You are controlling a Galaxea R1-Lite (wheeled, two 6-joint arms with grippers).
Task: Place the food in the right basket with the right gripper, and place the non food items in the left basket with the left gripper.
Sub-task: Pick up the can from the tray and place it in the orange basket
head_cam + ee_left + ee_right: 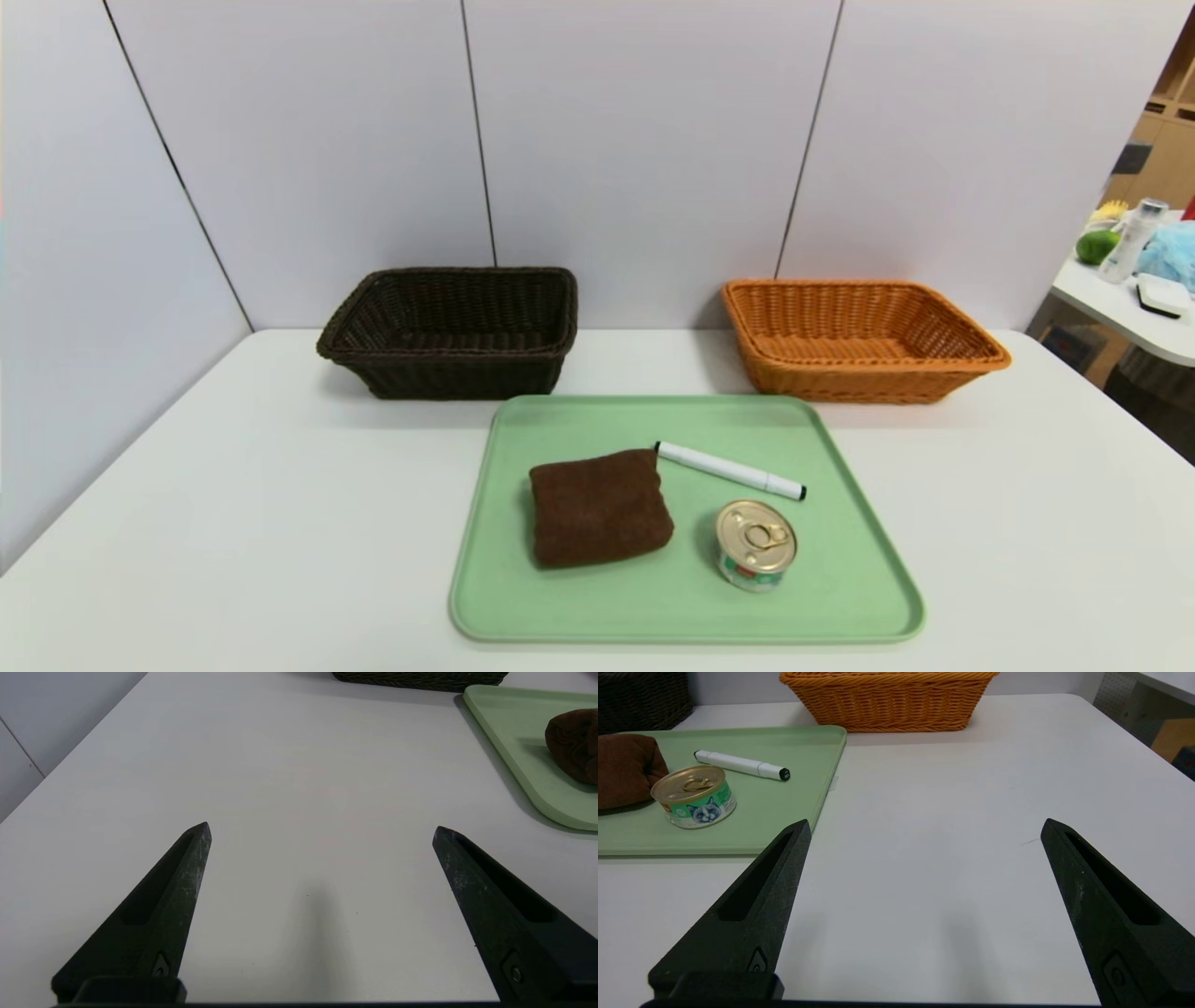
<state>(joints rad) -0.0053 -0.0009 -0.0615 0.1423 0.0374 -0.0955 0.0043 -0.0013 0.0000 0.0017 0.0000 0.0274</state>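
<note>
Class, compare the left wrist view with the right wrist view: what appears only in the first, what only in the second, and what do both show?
Only the left wrist view: the open left gripper over bare table.
Only the right wrist view: the open right gripper, the tin can, the white marker and the orange basket.
Both: the green tray, the brown cloth, the dark basket and the white table.

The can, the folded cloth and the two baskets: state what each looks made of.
Can: metal, judging by its shiny gold pull-tab lid; printed label.
Folded cloth: soft fuzzy fabric, matte brown nap.
Dark basket and orange basket: woven wicker; natural or plastic is unclear.
</note>
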